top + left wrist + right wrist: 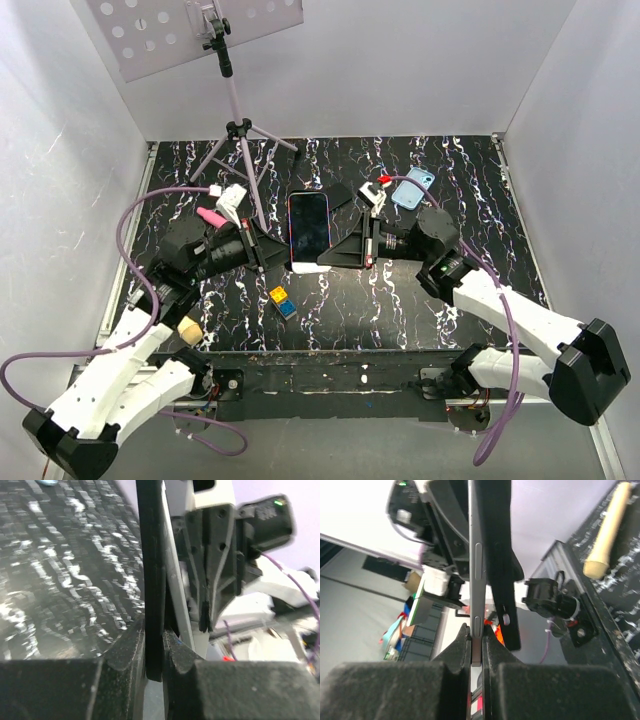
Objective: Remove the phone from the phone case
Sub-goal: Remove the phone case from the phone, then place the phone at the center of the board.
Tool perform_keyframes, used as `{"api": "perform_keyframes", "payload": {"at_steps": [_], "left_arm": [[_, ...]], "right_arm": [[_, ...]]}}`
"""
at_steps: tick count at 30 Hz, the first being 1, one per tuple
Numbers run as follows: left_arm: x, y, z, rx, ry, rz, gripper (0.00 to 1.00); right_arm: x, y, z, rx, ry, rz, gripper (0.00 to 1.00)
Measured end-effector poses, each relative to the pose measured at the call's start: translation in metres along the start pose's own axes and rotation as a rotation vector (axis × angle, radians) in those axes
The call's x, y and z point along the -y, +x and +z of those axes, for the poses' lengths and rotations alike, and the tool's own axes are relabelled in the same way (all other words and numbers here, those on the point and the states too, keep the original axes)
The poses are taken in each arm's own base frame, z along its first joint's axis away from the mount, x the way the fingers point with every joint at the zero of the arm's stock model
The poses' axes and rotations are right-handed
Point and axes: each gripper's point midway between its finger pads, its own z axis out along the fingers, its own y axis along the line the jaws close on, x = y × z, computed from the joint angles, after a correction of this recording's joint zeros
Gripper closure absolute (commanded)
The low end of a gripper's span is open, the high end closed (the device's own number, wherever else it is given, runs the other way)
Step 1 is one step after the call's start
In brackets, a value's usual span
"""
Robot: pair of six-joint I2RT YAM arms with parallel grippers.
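Note:
The phone, with a dark screen and a reddish rim, is held above the table between both grippers. My right gripper is shut on its grey metal side edge, just below the side buttons. My left gripper is shut on a thin black strip that runs alongside the grey edge. The same strip shows in the right wrist view, with a small hole in it; I cannot tell what it belongs to. The light blue phone case lies on the table at the back right, apart from both grippers.
A tripod holding a perforated board stands at the back left. A pink item lies by the left arm. Yellow and blue blocks sit near the front. A tan handle lies at the front left and also shows in the right wrist view.

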Motion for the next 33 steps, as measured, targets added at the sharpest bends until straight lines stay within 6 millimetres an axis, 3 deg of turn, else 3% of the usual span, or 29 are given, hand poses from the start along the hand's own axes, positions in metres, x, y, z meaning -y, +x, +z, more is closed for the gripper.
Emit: {"api": "perform_keyframes", "payload": {"at_steps": [4, 7, 10, 16, 24, 27, 33], "left_arm": [[-0.034, -0.019, -0.014, 0.087, -0.279, 0.007, 1.00], [-0.065, -0.047, -0.043, 0.227, -0.525, 0.049, 1.00], [-0.080, -0.051, -0.071, 0.282, -0.655, 0.099, 1.00], [-0.076, -0.048, -0.101, 0.342, -0.678, 0.193, 1.00], [-0.080, -0.035, -0.108, 0.319, -0.660, 0.268, 1.00], [-0.080, -0.029, -0.109, 0.310, -0.643, 0.277, 1.00], [-0.068, -0.019, -0.119, 0.331, -0.578, 0.303, 1.00]], "right_arm": [[0.026, 0.004, -0.002, -0.001, 0.136, -0.017, 0.99], [0.054, 0.013, -0.015, -0.004, 0.290, -0.029, 0.99], [0.088, 0.020, -0.034, 0.007, 0.472, -0.034, 0.99], [0.143, 0.023, -0.074, 0.085, 0.754, 0.036, 0.99], [0.246, 0.000, -0.144, 0.407, 1.065, 0.223, 0.99], [0.274, -0.014, -0.146, 0.478, 1.119, 0.272, 0.99], [0.314, -0.051, -0.123, 0.596, 1.096, 0.364, 0.99]]}}
